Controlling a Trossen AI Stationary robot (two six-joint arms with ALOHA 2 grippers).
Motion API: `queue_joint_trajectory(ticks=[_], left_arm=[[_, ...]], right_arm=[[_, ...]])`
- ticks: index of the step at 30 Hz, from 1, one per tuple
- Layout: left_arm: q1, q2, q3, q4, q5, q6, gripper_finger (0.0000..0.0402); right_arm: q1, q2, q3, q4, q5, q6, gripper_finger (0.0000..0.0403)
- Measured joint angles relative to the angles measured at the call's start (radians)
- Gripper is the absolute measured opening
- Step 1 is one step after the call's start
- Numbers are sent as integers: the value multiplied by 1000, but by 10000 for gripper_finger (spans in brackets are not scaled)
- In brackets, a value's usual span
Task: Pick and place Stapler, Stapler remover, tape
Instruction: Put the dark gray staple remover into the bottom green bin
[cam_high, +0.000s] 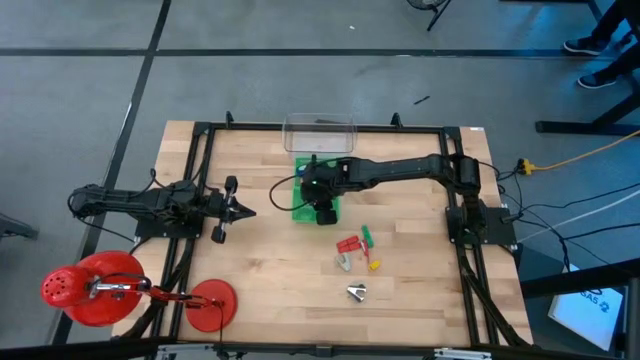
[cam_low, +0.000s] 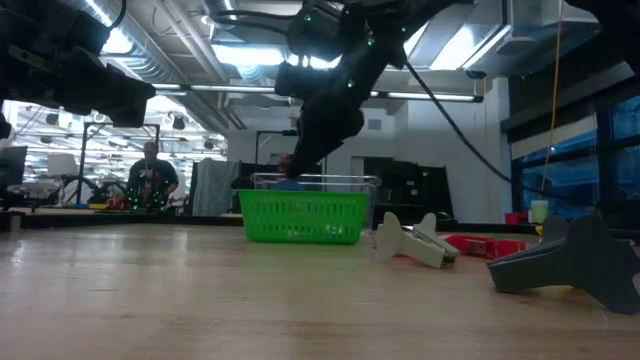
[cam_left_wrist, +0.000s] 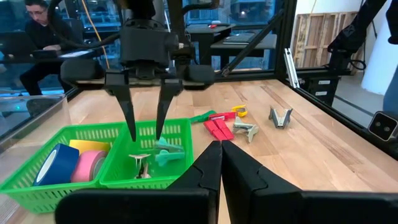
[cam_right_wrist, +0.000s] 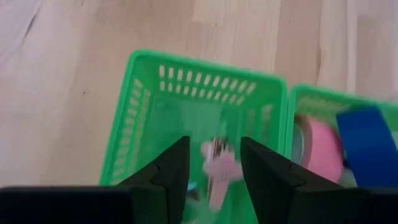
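A green two-compartment basket (cam_high: 298, 203) (cam_left_wrist: 112, 180) (cam_right_wrist: 161, 81) stands at the table's far middle. One compartment holds blue tape (cam_left_wrist: 55, 165), pink tape (cam_left_wrist: 90, 165) (cam_right_wrist: 320, 149) and yellow tape (cam_left_wrist: 87, 146). The other holds a teal staple remover (cam_left_wrist: 168, 152) and a grey-white one (cam_left_wrist: 142, 163) (cam_right_wrist: 217, 171). My right gripper (cam_left_wrist: 144, 121) (cam_right_wrist: 214, 165) hovers over that compartment, open and pointing down, with nothing between its fingers. A red stapler (cam_high: 348, 244) (cam_left_wrist: 217, 129) and more removers (cam_high: 356, 292) (cam_left_wrist: 281, 116) lie on the table. My left gripper (cam_left_wrist: 219, 155) waits shut at the table's left (cam_high: 235, 208).
A clear plastic box (cam_high: 320, 133) sits just beyond the basket at the far edge. Small green (cam_high: 366, 236) and yellow (cam_high: 375, 265) pieces lie beside the red stapler. Red round objects (cam_high: 90, 288) stand at the near-left corner. A person (cam_left_wrist: 37, 25) sits beyond the table.
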Motion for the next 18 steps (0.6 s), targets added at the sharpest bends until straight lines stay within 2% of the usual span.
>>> queue_joint_trajectory(ticks=[4, 11, 18], left_arm=[[0, 0, 0, 0, 0, 0, 6], [0, 0, 0, 0, 0, 0, 6], [0, 0, 0, 0, 0, 0, 7]], right_arm=[[8, -1, 93, -169, -58, 7, 159], [51, -2, 254, -310, -163, 65, 165], [147, -2, 273, -353, -176, 127, 165]])
